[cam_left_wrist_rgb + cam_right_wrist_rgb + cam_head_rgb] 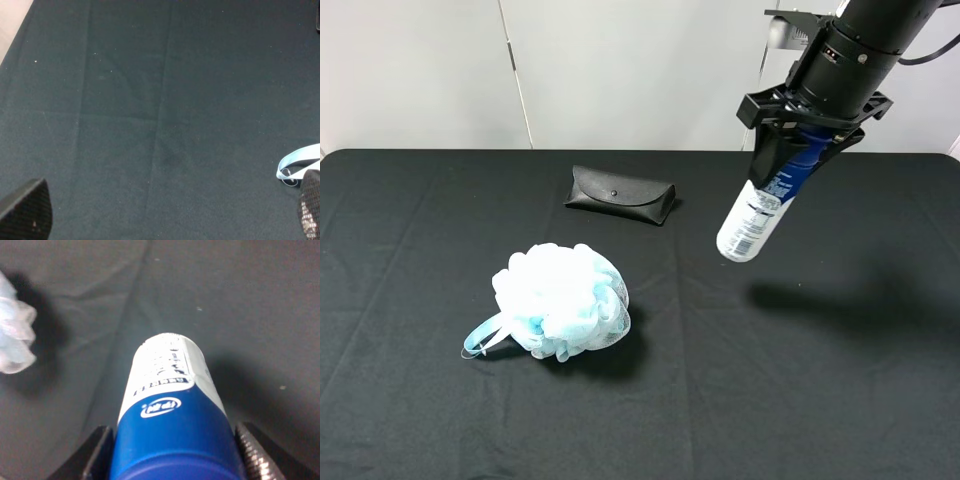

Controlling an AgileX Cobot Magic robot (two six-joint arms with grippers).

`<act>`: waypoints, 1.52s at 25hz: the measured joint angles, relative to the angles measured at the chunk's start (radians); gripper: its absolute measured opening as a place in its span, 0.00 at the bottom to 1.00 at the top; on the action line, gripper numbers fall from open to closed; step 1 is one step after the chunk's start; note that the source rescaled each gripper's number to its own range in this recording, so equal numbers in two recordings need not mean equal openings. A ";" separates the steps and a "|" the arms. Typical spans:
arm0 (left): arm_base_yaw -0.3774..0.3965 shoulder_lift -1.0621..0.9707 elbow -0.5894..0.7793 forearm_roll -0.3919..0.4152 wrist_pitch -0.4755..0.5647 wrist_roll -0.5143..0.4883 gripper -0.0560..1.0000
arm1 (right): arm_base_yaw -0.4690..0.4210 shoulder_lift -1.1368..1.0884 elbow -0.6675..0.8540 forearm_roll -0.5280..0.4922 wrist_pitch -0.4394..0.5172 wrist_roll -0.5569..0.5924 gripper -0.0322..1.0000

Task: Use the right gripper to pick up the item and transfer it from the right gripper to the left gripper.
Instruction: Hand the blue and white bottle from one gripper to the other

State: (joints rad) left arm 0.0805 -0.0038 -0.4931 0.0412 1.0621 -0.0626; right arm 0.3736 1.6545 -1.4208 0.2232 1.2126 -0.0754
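**Desk:** Where is the spray can [760, 210]?

**Photographer:** It hangs in the air over the right side of the black-draped counter [420, 400]. The right gripper [798, 150] has its jaws clamped on the blue end from both sides. The white end slants down toward the middle of the counter, clear of the cloth. The can's shadow falls on the cloth below and to the right.

**Desk:** What lies around it?

**Photographer:** A fluffy light-blue bath sponge [560, 300] rests left of centre, with its ribbon loop [485, 338] trailing off its left side. A flat black glasses case [620, 195] lies beyond it, nearer the wall. Both sit on the cloth, well apart from the raised can, and open cloth lies beneath it.

**Desk:** And the left gripper [167, 207]?

**Photographer:** It is outside the high camera's frame. Its own wrist camera shows the jaws spread wide and empty over bare cloth. The sponge's ribbon loop sits just beside one fingertip [310, 205].
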 joint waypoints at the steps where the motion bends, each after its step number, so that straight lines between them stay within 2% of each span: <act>1: 0.000 0.000 0.000 0.002 0.000 0.000 0.97 | 0.000 0.000 0.000 0.015 0.000 -0.007 0.03; 12: 0.000 0.000 0.000 0.007 0.000 0.000 0.97 | 0.000 0.000 0.000 0.191 0.001 -0.092 0.03; 25: 0.000 0.000 0.000 0.010 0.000 0.000 0.97 | 0.000 0.000 0.000 0.475 -0.012 -0.228 0.03; 31: 0.000 0.000 0.000 0.010 0.000 0.000 0.97 | 0.000 0.000 0.000 0.507 -0.015 -0.251 0.03; 38: 0.000 0.000 0.000 0.010 0.000 0.000 0.97 | 0.000 0.000 0.000 0.507 -0.026 -0.330 0.03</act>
State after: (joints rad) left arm 0.0805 -0.0038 -0.4931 0.0516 1.0621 -0.0626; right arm 0.3736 1.6545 -1.4208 0.7297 1.1863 -0.4050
